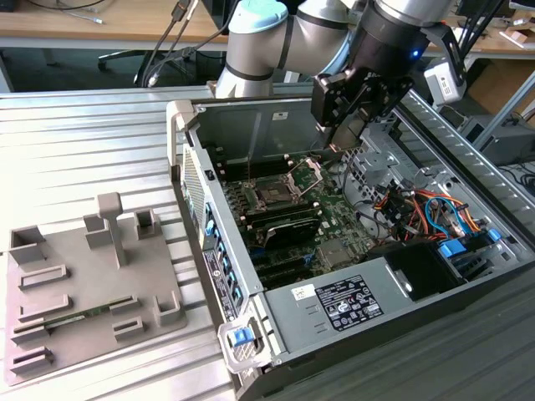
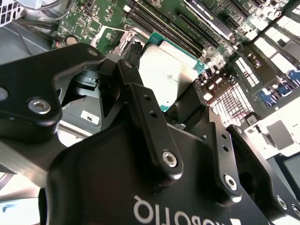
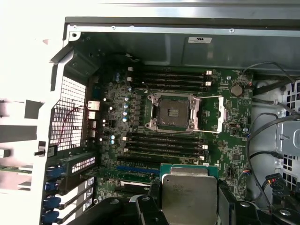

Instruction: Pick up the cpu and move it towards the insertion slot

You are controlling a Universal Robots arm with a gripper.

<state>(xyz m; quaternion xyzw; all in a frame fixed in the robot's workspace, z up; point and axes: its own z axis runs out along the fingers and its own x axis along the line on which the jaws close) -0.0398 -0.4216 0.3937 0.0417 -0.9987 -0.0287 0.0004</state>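
The tool [image 1: 349,125] hangs tilted above the insertion slot [image 1: 274,194], pinching the cpu [image 3: 188,194], its silvery top facing up, green rim showing

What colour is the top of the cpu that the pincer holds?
Silvery grey, with a thin green rim; the cpu shows best in the first wrist view, held in the pincer.

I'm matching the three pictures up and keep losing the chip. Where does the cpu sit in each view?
Exterior view: hard to make out; it would be at the gripper, above the open computer case.
Second wrist view: the cpu is held between the black fingers, silvery top facing the camera.
First wrist view: the cpu is in the gripper, apart from the socket.
Shared landmark: the insertion slot, with its load plate open.
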